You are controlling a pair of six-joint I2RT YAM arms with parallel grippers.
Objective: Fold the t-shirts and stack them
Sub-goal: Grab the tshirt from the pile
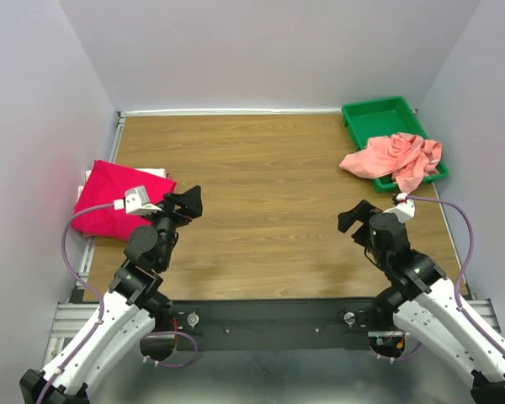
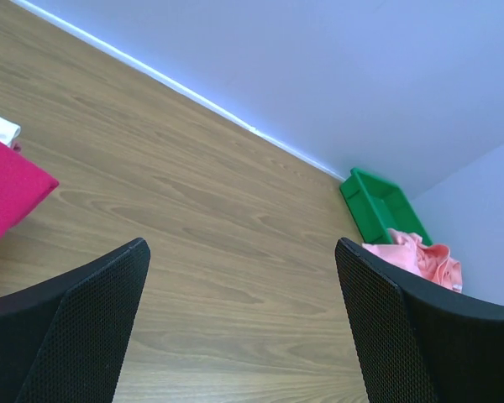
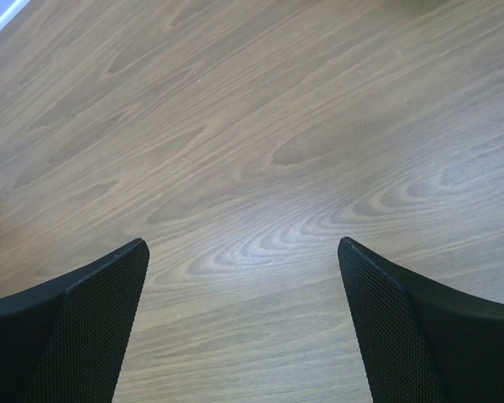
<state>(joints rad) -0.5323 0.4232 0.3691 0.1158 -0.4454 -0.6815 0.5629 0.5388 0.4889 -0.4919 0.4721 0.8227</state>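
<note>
Red tee (image 1: 118, 206) looks folded, pink tee (image 1: 396, 158) crumpled on tray (image 1: 374, 112) (abt halfway); left gripper (image 1: 189, 204), right gripper (image 1: 353, 216) gape empty.

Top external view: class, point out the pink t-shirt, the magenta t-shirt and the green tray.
pink t-shirt (image 1: 396, 158), top external view, middle of the crumpled cloth
magenta t-shirt (image 1: 108, 190), top external view, its flat upper face
green tray (image 1: 377, 118), top external view, bare far floor
</note>
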